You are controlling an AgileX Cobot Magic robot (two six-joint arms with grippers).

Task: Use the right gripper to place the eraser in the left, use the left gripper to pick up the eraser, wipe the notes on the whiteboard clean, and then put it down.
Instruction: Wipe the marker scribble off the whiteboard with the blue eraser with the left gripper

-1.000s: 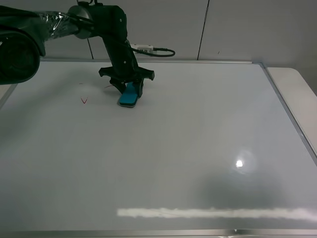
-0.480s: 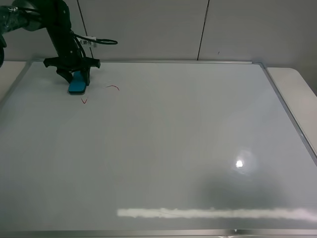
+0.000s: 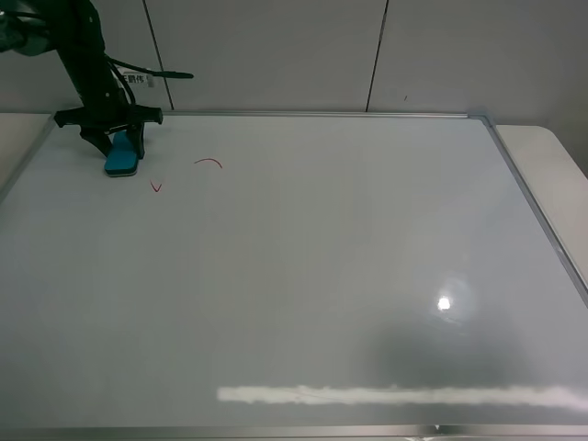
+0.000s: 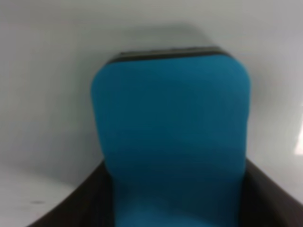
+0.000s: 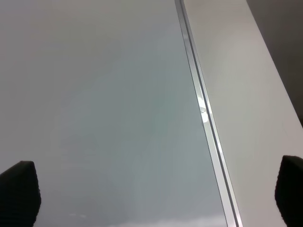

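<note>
The whiteboard (image 3: 322, 276) fills most of the exterior view. At its far left corner my left gripper (image 3: 120, 152) is shut on the teal-blue eraser (image 3: 120, 162), which rests down on the board. In the left wrist view the eraser (image 4: 173, 137) fills the frame between the black fingers (image 4: 78, 203). Of the notes, a short red arc (image 3: 209, 162) and a small red tick (image 3: 156, 187) lie just right of the eraser. My right gripper (image 5: 156, 189) is open with nothing between its fingertips, over the board's right frame (image 5: 203, 113); it does not show in the exterior view.
A grey wall runs behind the board. A pale table surface (image 3: 551, 175) shows beyond the board's right frame. A bright lamp reflection (image 3: 445, 303) and a light streak (image 3: 395, 395) sit on the near right of the board.
The left gripper swept the eraser left along the far edge, from beside the notes to the far left corner. The red arc and tick are still there.
</note>
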